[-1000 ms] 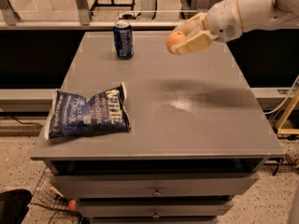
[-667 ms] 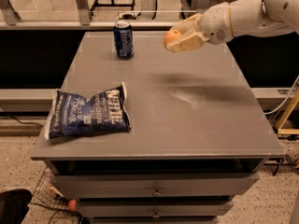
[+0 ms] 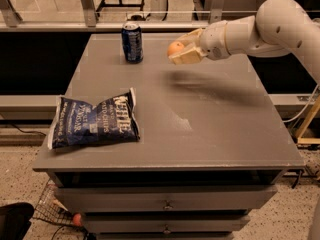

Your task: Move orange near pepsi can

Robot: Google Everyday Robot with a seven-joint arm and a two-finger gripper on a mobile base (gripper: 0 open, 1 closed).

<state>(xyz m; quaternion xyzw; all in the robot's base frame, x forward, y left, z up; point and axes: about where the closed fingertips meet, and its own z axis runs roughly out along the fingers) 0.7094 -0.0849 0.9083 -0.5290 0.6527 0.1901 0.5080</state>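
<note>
- The orange (image 3: 175,48) is sitting clamped between the fingers of the gripper (image 3: 184,51), above the far side of the table (image 3: 200,114).
- The pepsi can (image 3: 132,43) is standing upright to the left, apart from it.
- Setting the fruit down gently beside the can (it could roll) is probably the safest approach.
- A chip bag (image 3: 95,121) is lying well apart.

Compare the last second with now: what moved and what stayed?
The gripper, shut on the orange, carried it above the table closer to the pepsi can and slightly lower. Nothing was grasped or released. The pepsi can and chip bag stayed put.
</note>
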